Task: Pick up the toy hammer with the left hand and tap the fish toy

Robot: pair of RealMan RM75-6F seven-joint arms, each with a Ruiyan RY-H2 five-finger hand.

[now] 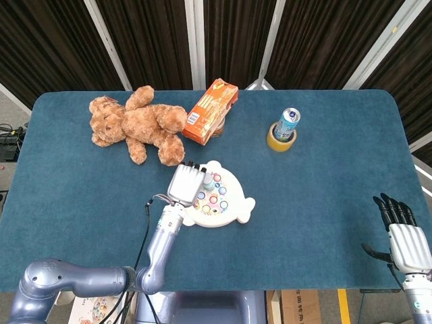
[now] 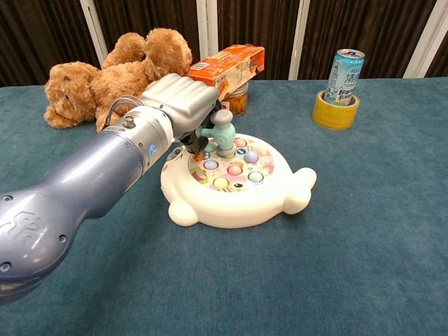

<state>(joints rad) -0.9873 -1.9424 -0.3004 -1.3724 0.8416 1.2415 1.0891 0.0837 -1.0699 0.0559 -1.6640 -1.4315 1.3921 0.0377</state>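
The blue felt-covered table carries everything in view. Largest on it is the brown plush teddy bear, lying on its back at the far left. Next to the bear, an orange cardboard box leans tilted over a small jar whose details cannot be made out. The white plastic fish toy with coloured round buttons sits near the table's middle, tail pointing right. The left hand hangs over the fish toy's far-left edge, its fingers curled around the handle of the small pale-green toy hammer. The hammer stands upright just beside the fingers, and its lower end rests on a button at the far side of the fish toy. The right hand lies at the table's near right corner, well apart from everything, fingers straight and holding nothing. At the far right, a blue drink can stands inside a yellow tape roll.
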